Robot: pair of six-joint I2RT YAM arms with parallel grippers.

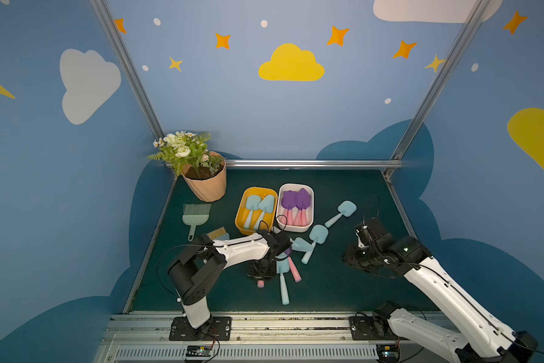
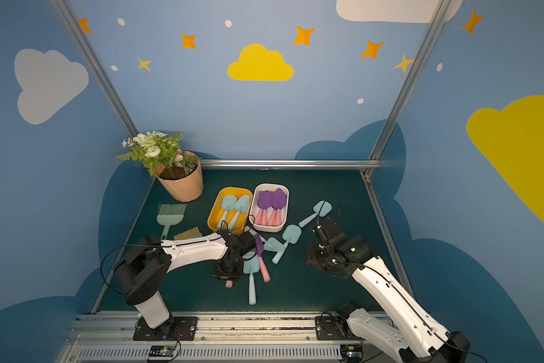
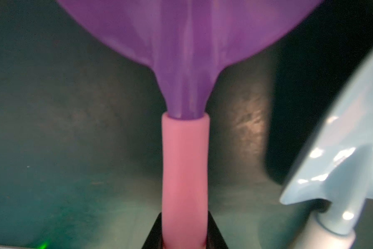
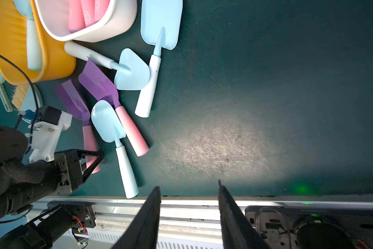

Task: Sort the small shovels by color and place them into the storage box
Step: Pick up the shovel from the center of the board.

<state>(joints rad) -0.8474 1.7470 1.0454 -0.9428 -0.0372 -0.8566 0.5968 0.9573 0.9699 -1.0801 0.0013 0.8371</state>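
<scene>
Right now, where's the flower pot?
In both top views the peach flowerpot stands at the far left corner of the table, just behind the green brush.

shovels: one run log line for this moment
left gripper: shut on purple shovel | right gripper: open, empty | white box: purple shovels | yellow box: blue shovels

Left tub (image 1: 239, 220) and right tub (image 1: 311, 206) sit side by side mid-surface (image 1: 343, 283). Left one holds two shovels (image 1: 259, 207), right one several (image 1: 295, 204). Pot (image 1: 207, 187) in far-left corner, brush (image 1: 195, 215) before it. Loose shovels overlap in a pile (image 1: 300, 244) just before the tubs; one more (image 1: 346, 209) lies apart, right of the right tub.
</scene>
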